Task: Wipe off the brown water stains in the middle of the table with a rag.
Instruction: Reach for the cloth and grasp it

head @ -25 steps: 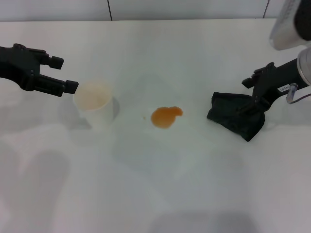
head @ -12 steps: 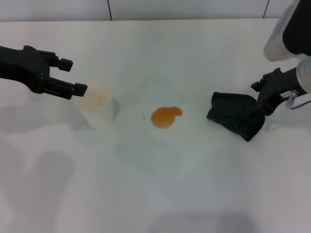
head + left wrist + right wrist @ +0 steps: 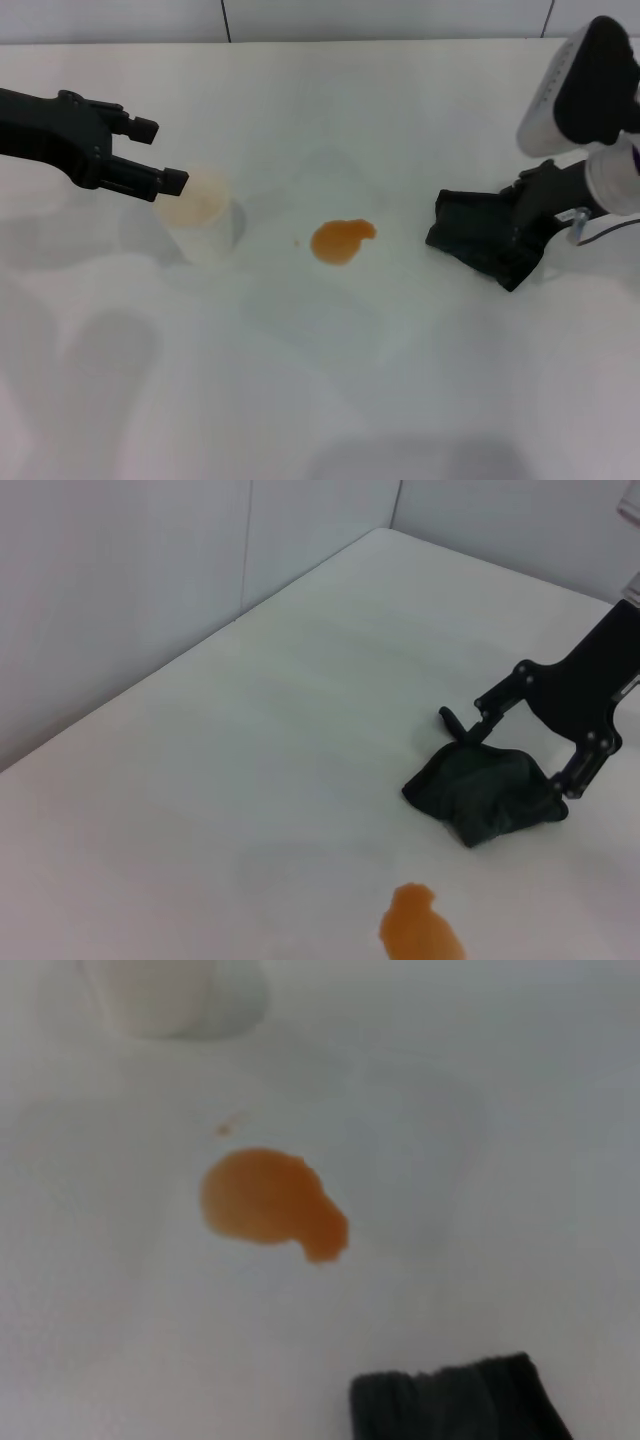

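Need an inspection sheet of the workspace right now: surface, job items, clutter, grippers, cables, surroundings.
Surface: white table, smooth, bare apart from the items below.
Job's things: brown water stains unwiped in the middle, with a tiny speck beside them; rag lying apart from them, on the robot's right.
Clutter: translucent white cup upright, on the stains' other side from the rag, pale tan tint inside.
Grippers: right gripper at the rag, fingers straddling it, not closed; left gripper open, above the table beside the cup's rim.
Cables: a thin dark one at the right gripper's wrist.
Surroundings: pale wall along the table's far edge.
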Robot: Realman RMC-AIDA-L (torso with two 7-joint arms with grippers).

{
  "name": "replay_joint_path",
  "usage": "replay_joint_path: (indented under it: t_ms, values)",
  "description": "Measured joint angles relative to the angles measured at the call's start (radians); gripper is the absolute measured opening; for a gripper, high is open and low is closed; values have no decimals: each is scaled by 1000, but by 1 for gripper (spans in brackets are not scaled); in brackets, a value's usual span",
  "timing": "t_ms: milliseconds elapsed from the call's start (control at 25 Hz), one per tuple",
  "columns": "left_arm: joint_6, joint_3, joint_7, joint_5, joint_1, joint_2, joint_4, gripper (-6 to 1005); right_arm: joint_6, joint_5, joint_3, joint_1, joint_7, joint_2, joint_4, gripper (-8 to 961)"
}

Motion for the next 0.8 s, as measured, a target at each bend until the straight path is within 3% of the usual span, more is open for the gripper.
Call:
replay_joint_path:
  t_ms: [200, 800]
  values:
    - [0, 0, -1, 4, 0, -4, 0, 890, 37, 1, -47, 3, 0, 0, 15, 813]
    - [0, 0, -2, 15, -4, -11, 0, 892, 70, 3, -62, 9, 14, 0, 39, 786]
